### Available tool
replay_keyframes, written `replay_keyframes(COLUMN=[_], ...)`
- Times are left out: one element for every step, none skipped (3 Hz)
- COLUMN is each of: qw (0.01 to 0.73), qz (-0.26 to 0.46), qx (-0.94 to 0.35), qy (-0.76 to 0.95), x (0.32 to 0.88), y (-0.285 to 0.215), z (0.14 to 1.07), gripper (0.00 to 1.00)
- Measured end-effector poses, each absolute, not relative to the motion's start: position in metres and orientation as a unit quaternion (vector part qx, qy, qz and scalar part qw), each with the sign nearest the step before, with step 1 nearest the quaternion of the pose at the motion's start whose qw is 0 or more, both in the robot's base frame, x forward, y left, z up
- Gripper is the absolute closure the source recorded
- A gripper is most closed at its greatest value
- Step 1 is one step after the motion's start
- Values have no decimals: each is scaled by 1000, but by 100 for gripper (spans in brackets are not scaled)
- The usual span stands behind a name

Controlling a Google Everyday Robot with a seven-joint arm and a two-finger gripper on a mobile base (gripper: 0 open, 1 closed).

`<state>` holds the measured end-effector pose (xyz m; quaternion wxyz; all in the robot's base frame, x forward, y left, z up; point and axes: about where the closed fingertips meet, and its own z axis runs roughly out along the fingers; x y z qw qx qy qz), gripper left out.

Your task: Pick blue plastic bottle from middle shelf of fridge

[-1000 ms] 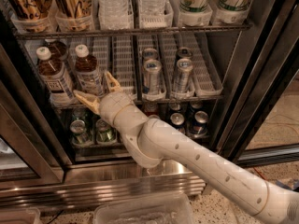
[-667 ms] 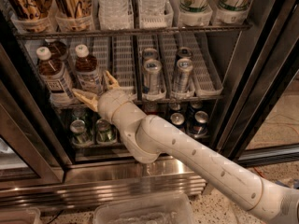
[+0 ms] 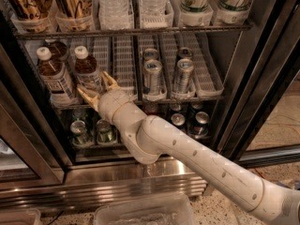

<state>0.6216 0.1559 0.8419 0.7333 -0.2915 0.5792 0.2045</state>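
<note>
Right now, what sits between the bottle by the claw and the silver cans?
Only a white tray, with nothing in it, in the camera view. The open gripper is at the bottle's base.

Blue plastic bottle (image 3: pixel 87 68) stands upright on the middle shelf (image 3: pixel 123 62), spread claw (image 3: pixel 98 89) at its base

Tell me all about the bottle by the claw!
The bottle is small, clear plastic, with a white cap, dark brown drink and a white label. It stands upright at the front of the middle shelf, beside a matching bottle. The open claw straddles its lower part; I cannot tell whether it touches.
</note>
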Motion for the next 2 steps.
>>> replay_keyframes(qw=[733, 738], qz=[205, 213], qx=[-292, -303], qy=[579, 563], x=[622, 632], y=[156, 153], z=[842, 845], gripper=[93, 100])
